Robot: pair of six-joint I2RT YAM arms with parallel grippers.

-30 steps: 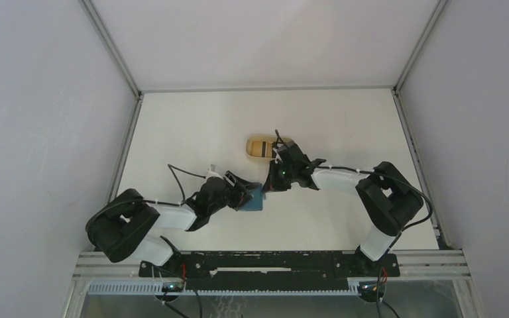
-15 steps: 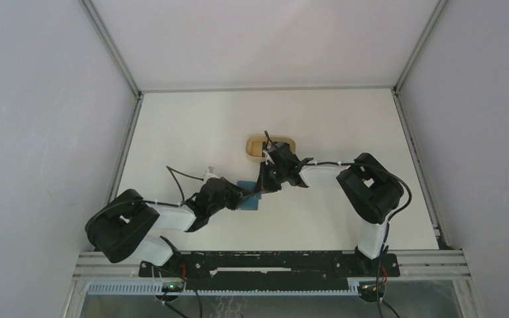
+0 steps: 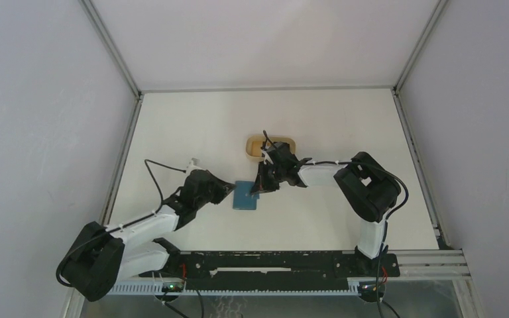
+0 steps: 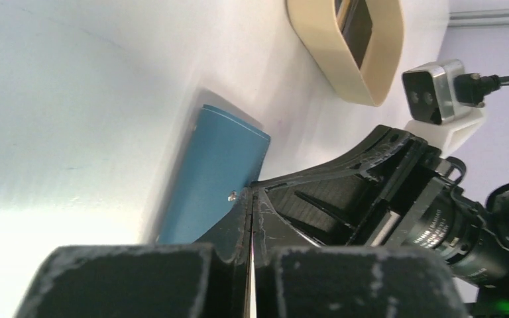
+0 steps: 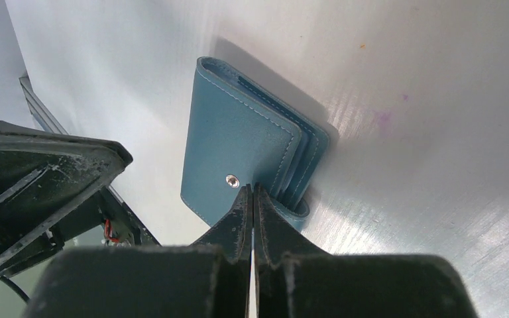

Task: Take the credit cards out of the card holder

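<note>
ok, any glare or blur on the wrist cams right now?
Left wrist: table blown out white at lower left, card holder smeared along its long edge. Right wrist: holder's stitching crisp, streaky sheen on the table at right, dark shadow behind the holder. Top external: flat, even light, no glare.

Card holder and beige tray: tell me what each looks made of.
The card holder looks like matte teal leather or faux leather: light stitching runs along its edges, and it has a shiny metal snap. The tray looks like smooth beige plastic, perhaps ceramic: thick rounded wall, even colour, dull sheen.
</note>
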